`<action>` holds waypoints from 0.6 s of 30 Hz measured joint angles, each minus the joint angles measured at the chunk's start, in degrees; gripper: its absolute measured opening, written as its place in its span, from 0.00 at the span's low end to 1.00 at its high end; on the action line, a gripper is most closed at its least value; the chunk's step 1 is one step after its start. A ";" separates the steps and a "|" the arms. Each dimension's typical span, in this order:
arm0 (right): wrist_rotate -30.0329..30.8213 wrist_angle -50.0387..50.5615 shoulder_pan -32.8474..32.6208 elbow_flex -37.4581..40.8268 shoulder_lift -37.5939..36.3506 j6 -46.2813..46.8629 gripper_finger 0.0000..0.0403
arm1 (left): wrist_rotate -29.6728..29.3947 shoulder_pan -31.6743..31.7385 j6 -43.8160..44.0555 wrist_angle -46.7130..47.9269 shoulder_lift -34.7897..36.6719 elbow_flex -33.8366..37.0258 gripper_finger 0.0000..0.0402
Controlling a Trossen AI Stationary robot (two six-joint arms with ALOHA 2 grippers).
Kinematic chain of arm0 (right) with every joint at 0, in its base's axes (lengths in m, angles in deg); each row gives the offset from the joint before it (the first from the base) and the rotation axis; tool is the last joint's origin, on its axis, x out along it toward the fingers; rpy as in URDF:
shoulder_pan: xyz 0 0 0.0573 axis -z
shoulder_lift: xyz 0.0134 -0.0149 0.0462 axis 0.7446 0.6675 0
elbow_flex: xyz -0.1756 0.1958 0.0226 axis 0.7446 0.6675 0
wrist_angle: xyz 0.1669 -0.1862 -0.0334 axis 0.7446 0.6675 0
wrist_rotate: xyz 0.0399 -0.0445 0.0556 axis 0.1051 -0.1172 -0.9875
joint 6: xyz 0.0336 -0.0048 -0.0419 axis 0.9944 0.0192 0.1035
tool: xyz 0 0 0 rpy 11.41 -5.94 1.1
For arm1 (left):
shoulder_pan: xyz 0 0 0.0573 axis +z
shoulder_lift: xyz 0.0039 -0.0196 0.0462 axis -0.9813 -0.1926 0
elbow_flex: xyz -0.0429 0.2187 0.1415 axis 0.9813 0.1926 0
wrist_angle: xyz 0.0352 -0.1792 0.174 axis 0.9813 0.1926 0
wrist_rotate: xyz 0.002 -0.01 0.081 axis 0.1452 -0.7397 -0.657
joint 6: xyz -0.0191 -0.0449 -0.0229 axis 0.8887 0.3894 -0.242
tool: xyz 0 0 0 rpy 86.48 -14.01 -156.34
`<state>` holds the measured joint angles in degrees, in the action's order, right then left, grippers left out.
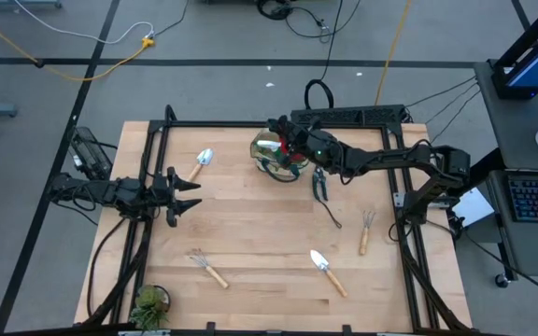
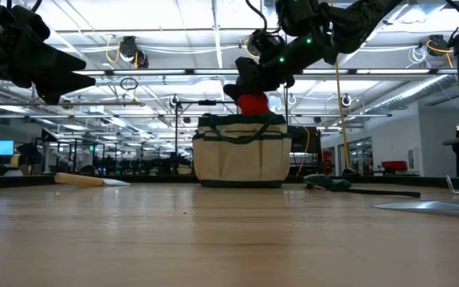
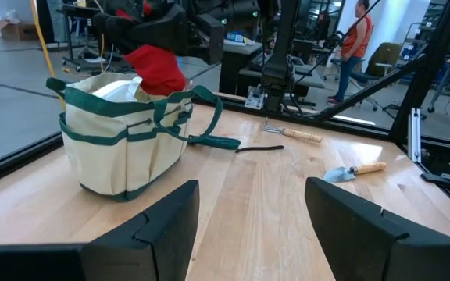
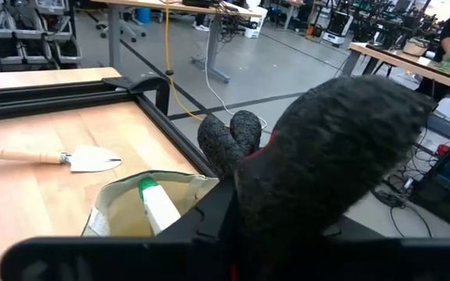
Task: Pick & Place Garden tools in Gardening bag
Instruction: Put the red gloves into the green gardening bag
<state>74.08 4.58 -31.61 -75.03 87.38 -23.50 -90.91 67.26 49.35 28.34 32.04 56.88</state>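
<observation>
The tan-olive gardening bag with green trim stands upright at the table's far middle, and also shows in the low view. A green-and-white spray bottle stands inside it. My right gripper is over the bag's opening, shut on the red-and-black item. My left gripper is open and empty at the table's left, above the table and pointing toward the bag. Two trowels, two forks and the black shears lie flat on the table. My right gripper holds the red-and-black item by its upper part, coming slanting down from the table's right. The item hangs below the fingers, its red lower end at the bag's open top. In the right wrist view the black fuzzy part hides the fingers.
A small leafy potted plant stands at the near left corner. A thin dark piece lies near the shears. A black frame runs along the table's far and side edges. Bare wood lies between the bag and the near tools.
</observation>
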 joint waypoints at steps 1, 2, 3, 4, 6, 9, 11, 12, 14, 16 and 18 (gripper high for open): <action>0.00 0.00 -0.02 0.00 0.00 0.02 0.22 | 0.02 0.00 0.00 0.00 0.00 0.00 0.60; 0.00 0.04 -0.02 0.00 0.00 0.02 0.24 | 0.02 0.00 0.00 0.00 0.00 0.00 0.60; 0.00 0.25 -0.02 -0.02 0.00 0.00 0.25 | 0.01 -0.01 0.00 -0.01 0.00 0.00 0.60; -0.02 0.47 -0.02 -0.02 0.00 0.00 0.27 | 0.02 0.00 0.00 -0.01 0.00 0.00 0.60; -0.01 0.77 -0.02 -0.02 0.00 0.01 0.30 | 0.02 -0.02 0.00 -0.02 0.00 0.00 0.60; 0.00 0.86 -0.02 -0.03 0.00 0.02 0.35 | 0.02 -0.02 0.00 0.00 0.00 0.00 0.60; 0.00 0.84 -0.02 -0.04 0.00 0.02 0.37 | 0.00 0.00 0.02 -0.02 0.00 0.00 0.60; 0.00 0.85 -0.02 -0.04 0.00 0.02 0.39 | 0.01 0.00 0.02 -0.01 0.00 0.00 0.60; 0.00 0.86 -0.02 -0.04 0.00 0.02 0.41 | 0.00 -0.01 0.01 -0.01 0.00 0.00 0.60; 0.00 0.86 -0.02 -0.04 0.00 0.02 0.42 | 0.00 0.00 0.02 -0.02 0.00 0.00 0.60; 0.00 0.87 -0.02 -0.04 0.00 0.02 0.44 | 0.00 0.00 0.02 -0.01 0.00 0.00 0.60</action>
<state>74.08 5.45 -31.63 -75.07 87.38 -23.47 -90.91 67.26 49.37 28.33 32.04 56.88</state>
